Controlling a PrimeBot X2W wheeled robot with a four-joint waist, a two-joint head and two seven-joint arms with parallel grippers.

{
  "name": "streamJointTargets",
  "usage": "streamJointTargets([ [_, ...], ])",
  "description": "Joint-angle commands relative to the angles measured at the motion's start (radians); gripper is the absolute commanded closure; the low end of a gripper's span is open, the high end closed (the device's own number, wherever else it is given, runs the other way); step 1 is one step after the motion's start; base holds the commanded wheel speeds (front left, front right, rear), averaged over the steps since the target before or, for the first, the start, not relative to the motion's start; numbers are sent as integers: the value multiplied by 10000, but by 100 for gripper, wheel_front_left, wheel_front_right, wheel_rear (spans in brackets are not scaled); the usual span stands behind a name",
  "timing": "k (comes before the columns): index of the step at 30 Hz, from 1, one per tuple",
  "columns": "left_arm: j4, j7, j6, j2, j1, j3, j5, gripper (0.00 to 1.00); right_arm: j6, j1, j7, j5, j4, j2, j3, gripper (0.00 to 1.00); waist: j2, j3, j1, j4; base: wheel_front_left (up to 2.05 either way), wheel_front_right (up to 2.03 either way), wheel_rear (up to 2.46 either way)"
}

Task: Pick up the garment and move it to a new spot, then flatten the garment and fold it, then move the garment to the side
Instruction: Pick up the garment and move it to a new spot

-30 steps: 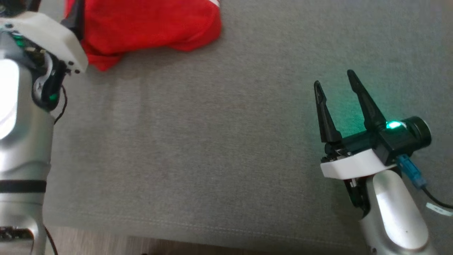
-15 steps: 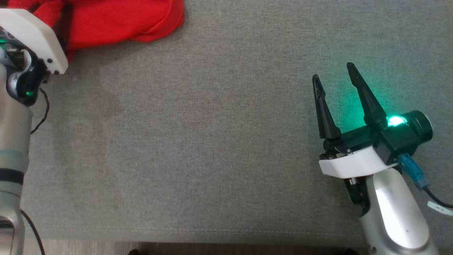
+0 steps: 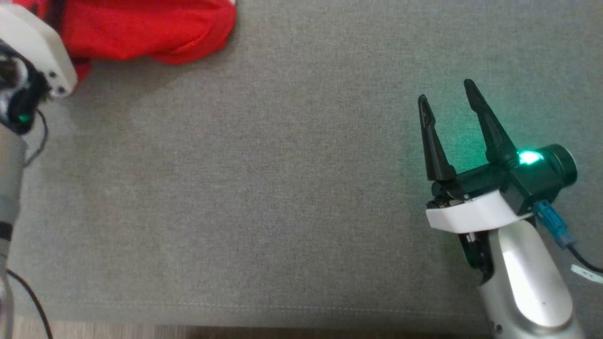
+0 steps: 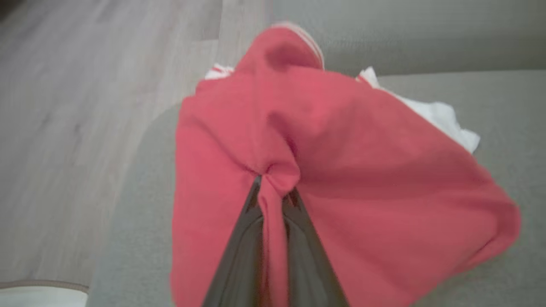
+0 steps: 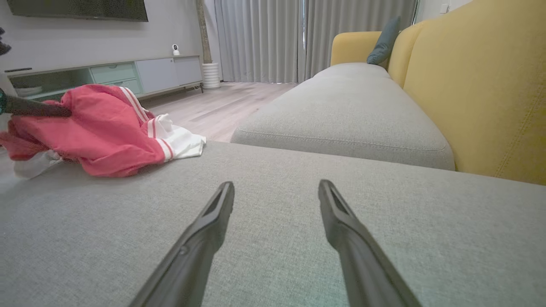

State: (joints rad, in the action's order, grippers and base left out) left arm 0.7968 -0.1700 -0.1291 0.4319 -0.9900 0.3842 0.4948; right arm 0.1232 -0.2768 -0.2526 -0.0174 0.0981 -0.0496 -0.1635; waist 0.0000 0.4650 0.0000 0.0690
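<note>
Garment (image 4: 341, 179), red with white striped trim, lay bunched at the far left corner of the grey seat cushion (image 3: 264, 188), near that cushion's edge beside the wooden floor (image 4: 64, 106). The left gripper (image 4: 273, 187) was clamped on a pinched fold of the cloth, the fabric squeezed between its two dark fingers (image 4: 239, 256). The right gripper (image 3: 444, 92) stood over the near right part of the cushion, well apart from the red heap, its fingers spread wide.

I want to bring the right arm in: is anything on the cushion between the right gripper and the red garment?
Nothing visible: only grey cushion lies between the right gripper and the garment.
</note>
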Motion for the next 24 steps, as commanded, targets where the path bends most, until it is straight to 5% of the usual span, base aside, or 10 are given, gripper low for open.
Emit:
streamJointTargets([
  [1,-396,226,127,730,-681,-351,-97,100,75,38,-92,78,-288,-6,-214,0,0,-173,0,35,0,0,0],
  [13,-1414,959,182,619,-1472,332,-721,100,75,395,-92,474,-104,-6,53,0,0,-1719,0,-169,0,0,0],
  [24,-3162,1025,44,-578,-1082,1375,-356,100,75,860,-92,741,8,-6,340,0,0,-2892,0,-1101,0,0,0],
])
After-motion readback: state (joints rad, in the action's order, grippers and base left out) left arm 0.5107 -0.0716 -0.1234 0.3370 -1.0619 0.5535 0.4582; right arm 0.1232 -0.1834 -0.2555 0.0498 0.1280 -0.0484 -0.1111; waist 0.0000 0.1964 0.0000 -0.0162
